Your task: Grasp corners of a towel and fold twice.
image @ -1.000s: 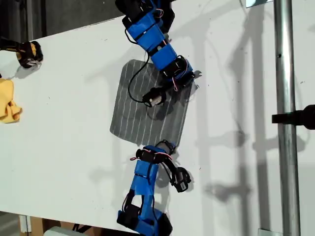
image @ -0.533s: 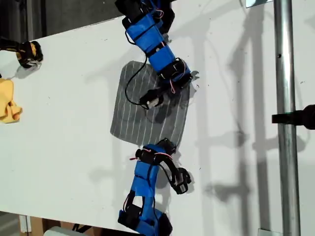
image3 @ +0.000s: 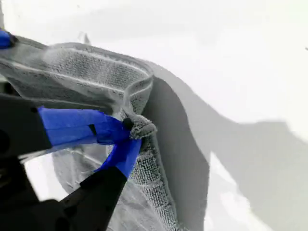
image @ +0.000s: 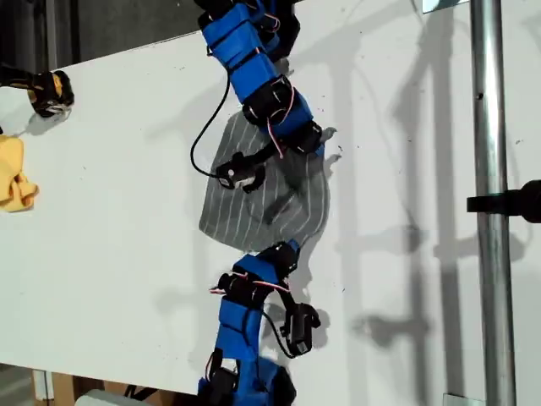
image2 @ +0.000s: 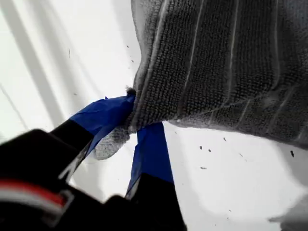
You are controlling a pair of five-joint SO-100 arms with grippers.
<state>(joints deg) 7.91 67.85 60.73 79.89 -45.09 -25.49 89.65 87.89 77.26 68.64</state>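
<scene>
Fingers (image2: 144, 144) pinch ribbed grey towel (image: 279, 203) corners; cloth bunched

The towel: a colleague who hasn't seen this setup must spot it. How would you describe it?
On the white table, look mid-table in the exterior view, between the two blue arms. The towel is dark grey with fine white stripes, a corner pinched in each gripper. The yellow cloth at that view's left edge is smaller and plain.

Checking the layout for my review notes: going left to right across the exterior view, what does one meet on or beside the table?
Yellow cloth at the left edge → black and yellow object → grey striped towel mid-table, arms over it → upright metal pole.
</scene>
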